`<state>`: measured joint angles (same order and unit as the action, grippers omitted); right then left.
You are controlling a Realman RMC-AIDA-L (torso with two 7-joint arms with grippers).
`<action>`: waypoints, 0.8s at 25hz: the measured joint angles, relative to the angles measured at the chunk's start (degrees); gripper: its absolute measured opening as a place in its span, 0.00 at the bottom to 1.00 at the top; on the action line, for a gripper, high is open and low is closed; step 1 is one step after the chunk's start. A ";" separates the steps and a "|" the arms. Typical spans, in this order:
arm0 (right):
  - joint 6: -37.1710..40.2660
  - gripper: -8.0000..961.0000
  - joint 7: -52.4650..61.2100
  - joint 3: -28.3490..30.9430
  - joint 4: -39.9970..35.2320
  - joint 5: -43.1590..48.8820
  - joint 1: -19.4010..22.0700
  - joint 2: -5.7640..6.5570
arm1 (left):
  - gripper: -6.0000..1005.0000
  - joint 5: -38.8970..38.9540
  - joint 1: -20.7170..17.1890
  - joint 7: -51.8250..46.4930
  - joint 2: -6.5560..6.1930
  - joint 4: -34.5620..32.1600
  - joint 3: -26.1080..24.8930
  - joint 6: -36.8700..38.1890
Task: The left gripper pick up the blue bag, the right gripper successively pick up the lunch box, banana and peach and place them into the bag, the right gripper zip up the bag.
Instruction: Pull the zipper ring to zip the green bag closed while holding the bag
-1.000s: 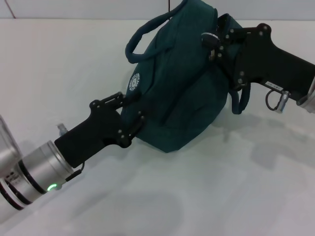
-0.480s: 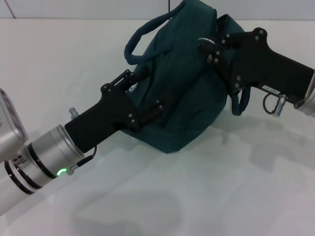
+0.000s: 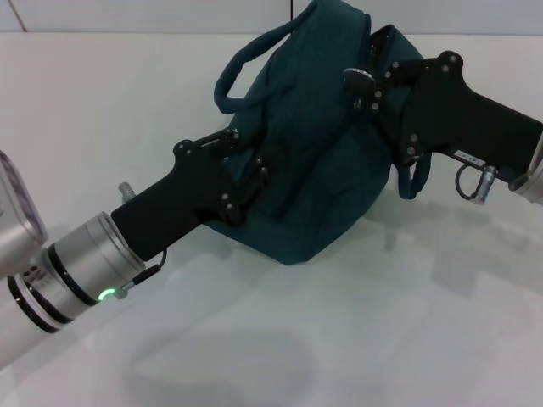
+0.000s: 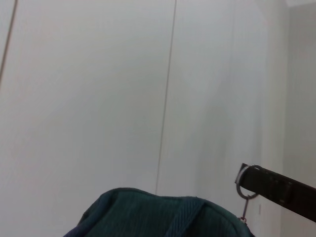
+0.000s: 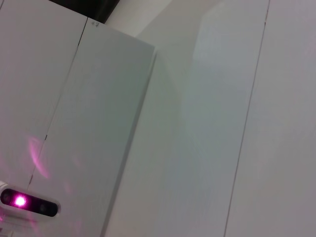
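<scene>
The blue bag [image 3: 314, 144] stands on the white table [image 3: 382, 331], zipped, with one loop handle [image 3: 246, 59] arching at its upper left. My left gripper [image 3: 252, 157] presses into the bag's front side, its fingers half open on the fabric. My right gripper [image 3: 363, 78] is at the bag's top right end. In the left wrist view a black finger [image 4: 284, 190] has the ring-pull [image 4: 244, 180] at its tip, above the bag's top [image 4: 158, 217]. The lunch box, banana and peach are out of view.
The table runs to a wall at the back [image 3: 127, 13]. A second handle loop [image 3: 413, 178] hangs under my right wrist. The right wrist view shows only white panels and a small device with a pink light [image 5: 19, 201].
My left gripper has moved up from the bag's lower left corner onto its front side, and its fingers have spread wider. The right gripper has stayed at the bag's top.
</scene>
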<state>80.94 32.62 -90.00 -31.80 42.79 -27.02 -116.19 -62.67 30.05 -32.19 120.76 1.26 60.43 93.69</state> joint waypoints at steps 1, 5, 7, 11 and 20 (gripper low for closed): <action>0.00 0.02 0.00 0.00 0.00 0.00 0.00 0.00 | 0.41 -0.20 0.06 0.02 0.00 -0.02 0.08 0.00; 0.17 0.02 -0.02 0.00 0.17 0.01 0.09 0.00 | 0.28 -1.53 0.56 0.03 0.00 -0.10 0.16 0.00; 0.25 0.02 -0.02 0.00 0.32 0.01 0.10 0.00 | 0.22 -1.83 0.58 0.03 -0.01 -0.11 0.17 0.00; 0.44 0.02 -0.02 -0.03 0.54 -0.40 0.16 0.00 | 0.12 -2.24 0.27 0.03 -0.31 -0.17 0.20 0.35; 0.49 0.02 -0.52 -0.09 2.71 -8.19 0.81 0.00 | 0.07 -4.00 -5.42 -0.33 -0.91 -6.78 0.22 1.17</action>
<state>81.44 32.10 -90.09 -29.09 34.60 -26.21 -116.19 -66.67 24.63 -32.52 119.85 -5.52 60.65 94.86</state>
